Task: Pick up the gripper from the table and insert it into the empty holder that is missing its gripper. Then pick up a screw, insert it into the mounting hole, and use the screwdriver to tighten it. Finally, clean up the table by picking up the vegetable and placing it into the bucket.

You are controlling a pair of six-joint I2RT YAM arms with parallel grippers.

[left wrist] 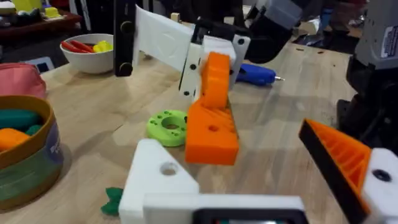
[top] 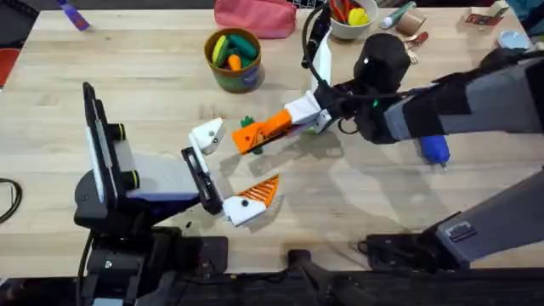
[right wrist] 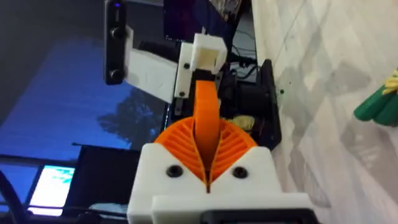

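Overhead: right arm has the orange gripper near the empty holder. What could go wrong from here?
1. The gripper, clamped in the right end effector, is tilted beside the holder; a skewed approach may jam or miss it.
2. The vegetable lies close by the holder; the insertion move could knock it away.
3. The screwdriver sits just under the right arm, which might brush it.

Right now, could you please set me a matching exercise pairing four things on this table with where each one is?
1. gripper
2. screwdriver
3. vegetable
4. bucket

A. lying on the table beneath the right arm
B. standing at the far side, holding toy food
C. pinched in the right gripper
D. lying beside the holder

Pairs: 1-C, 2-A, 3-D, 4-B
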